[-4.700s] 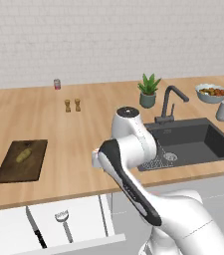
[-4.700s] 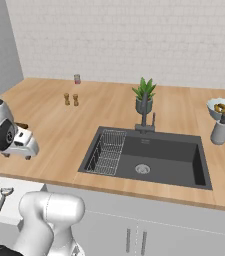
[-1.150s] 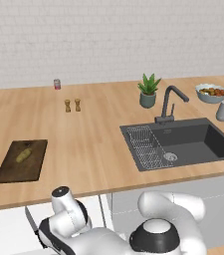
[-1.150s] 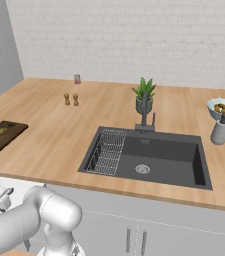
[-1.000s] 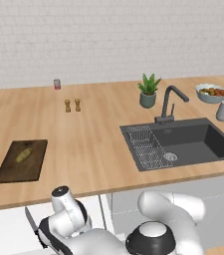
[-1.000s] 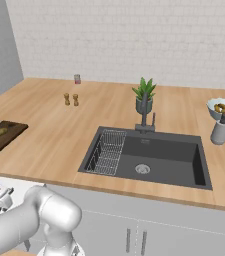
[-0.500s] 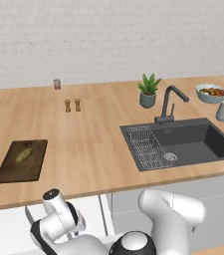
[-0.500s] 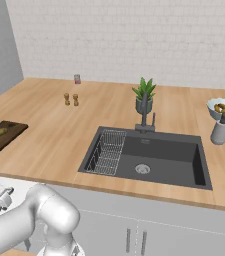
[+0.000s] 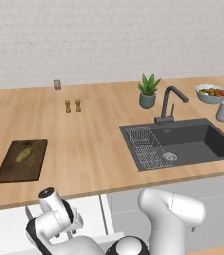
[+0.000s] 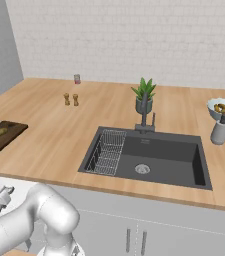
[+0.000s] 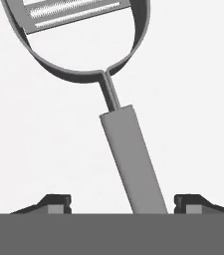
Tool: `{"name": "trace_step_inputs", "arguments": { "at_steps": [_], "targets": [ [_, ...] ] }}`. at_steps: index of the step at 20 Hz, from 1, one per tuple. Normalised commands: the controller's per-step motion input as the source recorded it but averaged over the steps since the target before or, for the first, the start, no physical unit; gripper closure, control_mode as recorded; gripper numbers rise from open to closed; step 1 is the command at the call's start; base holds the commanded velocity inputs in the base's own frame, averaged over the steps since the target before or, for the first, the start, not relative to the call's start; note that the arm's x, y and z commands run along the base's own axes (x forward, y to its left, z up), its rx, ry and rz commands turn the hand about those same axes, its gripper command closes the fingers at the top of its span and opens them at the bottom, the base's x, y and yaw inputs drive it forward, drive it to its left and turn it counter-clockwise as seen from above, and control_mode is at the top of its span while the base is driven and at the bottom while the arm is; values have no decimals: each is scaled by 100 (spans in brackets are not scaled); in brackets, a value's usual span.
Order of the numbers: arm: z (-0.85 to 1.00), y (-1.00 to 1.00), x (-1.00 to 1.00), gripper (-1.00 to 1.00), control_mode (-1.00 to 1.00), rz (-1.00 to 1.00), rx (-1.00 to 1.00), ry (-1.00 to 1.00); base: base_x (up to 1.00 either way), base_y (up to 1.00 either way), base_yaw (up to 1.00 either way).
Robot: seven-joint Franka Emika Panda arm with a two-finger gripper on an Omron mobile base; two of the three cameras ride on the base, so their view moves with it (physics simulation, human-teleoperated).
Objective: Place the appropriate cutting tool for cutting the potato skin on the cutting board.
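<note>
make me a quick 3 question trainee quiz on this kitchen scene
1. True or false: the potato lies on the board.
2. In the hand view, what lies between the fingertips? A) knife B) peeler C) spoon
3. Fill in: the plant stands behind the ____.

Key: 1 true. 2 B, the peeler handle sits between them, not yet clamped. 3 sink.
</note>
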Motion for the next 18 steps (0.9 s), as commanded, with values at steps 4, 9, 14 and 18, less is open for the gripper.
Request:
{"name": "trace_step_inputs", "arguments": {
  "at_steps": [4,9,14,18],
  "targets": [
    [-49,-12,-64,100,-100,0,0,0,0,0,0],
    [-21,-35,-37,100,-100,0,0,0,0,0,0],
    [5,-22,0,100,-100,0,0,0,0,0,0],
    [78,1,-4,100,-100,0,0,0,0,0,0]
  ]
}}
